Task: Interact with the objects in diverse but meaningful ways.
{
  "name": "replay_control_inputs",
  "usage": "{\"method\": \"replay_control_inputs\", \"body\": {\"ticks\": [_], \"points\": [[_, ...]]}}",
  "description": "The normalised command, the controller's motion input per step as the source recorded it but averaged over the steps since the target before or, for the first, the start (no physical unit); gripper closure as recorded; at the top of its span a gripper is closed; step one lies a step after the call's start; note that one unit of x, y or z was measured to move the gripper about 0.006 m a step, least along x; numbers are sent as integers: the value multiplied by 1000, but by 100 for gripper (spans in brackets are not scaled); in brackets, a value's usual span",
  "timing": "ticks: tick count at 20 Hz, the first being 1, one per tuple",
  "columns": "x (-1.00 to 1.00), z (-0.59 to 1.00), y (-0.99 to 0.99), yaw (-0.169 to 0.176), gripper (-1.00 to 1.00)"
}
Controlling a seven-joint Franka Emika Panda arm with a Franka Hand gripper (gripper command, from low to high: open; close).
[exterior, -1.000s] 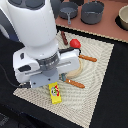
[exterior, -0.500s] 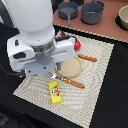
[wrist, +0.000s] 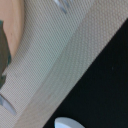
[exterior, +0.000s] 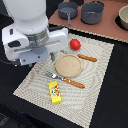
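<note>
Nearest the viewer, a yellow rectangular packet with red print lies flat on the woven beige placemat, towards the near edge of the mat. Just beyond it, a fork with a wooden handle lies on the mat, its metal tines pointing to the exterior view's left and its handle to the right. Immediately behind the fork sits the round tan plate, near the middle of the mat. A second wooden-handled utensil lies just beside the plate's far right rim. A red tomato-like ball rests on the mat beyond the plate, near the mat's far edge and close to the arm.

The Panda arm's white body fills the exterior view's left, above the left part of the mat; its gripper is partly hidden beneath the housing, and the jaws stand wide open. The wrist view shows blurred placemat weave, dark table surface, an edge of the tan plate and a small white oblong piece on the dark surface.

Farthest away, on a reddish-brown board, stand two grey pots, side by side.
</note>
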Motion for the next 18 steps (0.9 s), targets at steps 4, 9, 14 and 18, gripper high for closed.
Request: {"method": "replay_control_inputs", "body": {"ticks": [4,9,14,18], "points": [[-774,0,386,56,-100],[-703,0,449,67,-100],[-698,0,426,77,-100],[-589,0,449,98,-100]]}}
